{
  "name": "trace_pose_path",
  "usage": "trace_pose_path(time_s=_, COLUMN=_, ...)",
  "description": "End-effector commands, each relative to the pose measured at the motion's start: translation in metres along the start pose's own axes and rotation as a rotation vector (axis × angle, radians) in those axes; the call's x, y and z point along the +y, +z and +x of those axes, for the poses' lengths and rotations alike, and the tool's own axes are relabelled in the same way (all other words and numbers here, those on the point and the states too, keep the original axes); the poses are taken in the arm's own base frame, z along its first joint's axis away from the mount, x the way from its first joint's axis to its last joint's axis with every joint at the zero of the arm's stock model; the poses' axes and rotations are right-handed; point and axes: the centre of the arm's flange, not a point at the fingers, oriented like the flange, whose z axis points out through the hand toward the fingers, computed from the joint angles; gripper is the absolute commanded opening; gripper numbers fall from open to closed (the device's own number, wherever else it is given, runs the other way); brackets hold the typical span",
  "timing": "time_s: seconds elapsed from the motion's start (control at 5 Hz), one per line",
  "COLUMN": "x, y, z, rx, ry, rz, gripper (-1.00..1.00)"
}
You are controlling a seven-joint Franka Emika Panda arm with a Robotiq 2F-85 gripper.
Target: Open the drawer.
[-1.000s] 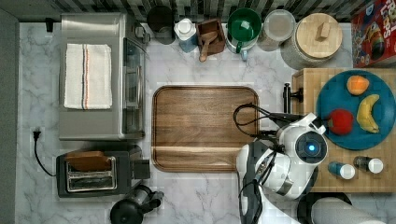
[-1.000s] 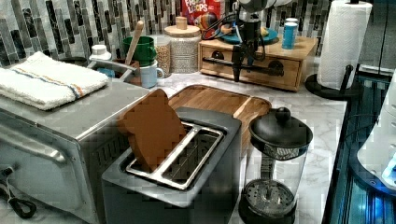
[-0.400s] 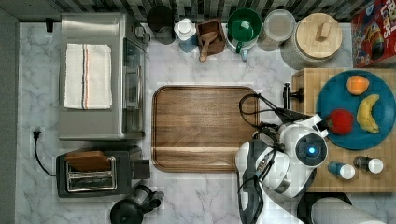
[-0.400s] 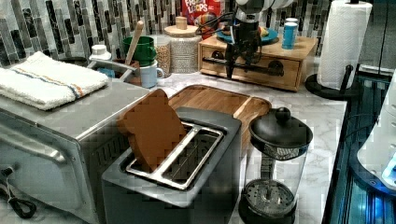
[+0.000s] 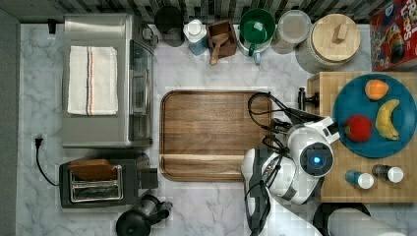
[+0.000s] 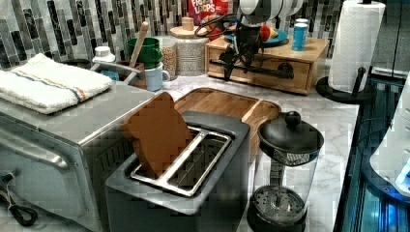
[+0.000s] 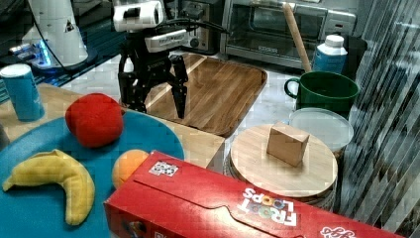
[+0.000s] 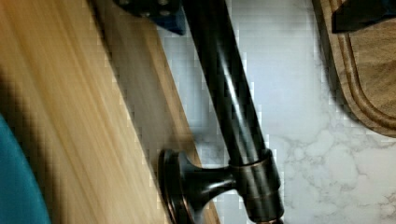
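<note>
Straddling the drawer (image 6: 270,72) handle (image 8: 233,116), spread fingers (image 7: 179,91).

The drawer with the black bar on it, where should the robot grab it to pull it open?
Grab the drawer by its black bar handle, probably mid-bar between the posts. The bar stands off the wood, leaving finger room. Come from above, one finger each side; the open gripper hangs about there.

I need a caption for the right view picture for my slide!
Open pincer hangs beside a blue plate of toy fruit, above the wooden tray.

Overhead, two flanking, wrist close-up
</note>
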Motion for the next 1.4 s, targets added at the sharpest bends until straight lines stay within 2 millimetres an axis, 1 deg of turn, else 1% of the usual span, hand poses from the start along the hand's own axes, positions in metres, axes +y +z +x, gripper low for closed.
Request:
trace_pose_path(time_s=0.2, x=-0.210, y=-0.009, z=-0.053, rx=-0.131, ry=-0.228, rz=0.155, gripper=1.00)
trace_pose_path(time_s=0.4, x=-0.235, y=-0.013, z=-0.061, rx=-0.126, ry=-0.230, rz=0.169, gripper=1.00)
trace_pose_path(time_s=0.6, x=-0.251, y=-0.015, z=-0.068, rx=-0.128, ry=-0.213, rz=0.153, gripper=1.00)
trace_pose_path(time_s=0.8, x=-0.267, y=-0.023, z=-0.070, rx=-0.137, ry=-0.188, rz=0.152, gripper=1.00)
trace_pose_path(time_s=1.0, x=-0.277, y=-0.024, z=-0.071, rx=-0.149, ry=-0.159, rz=0.139, gripper=1.00)
trace_pose_path(time_s=1.4, x=-0.282, y=-0.025, z=-0.077, rx=-0.136, ry=-0.126, rz=0.129, gripper=1.00)
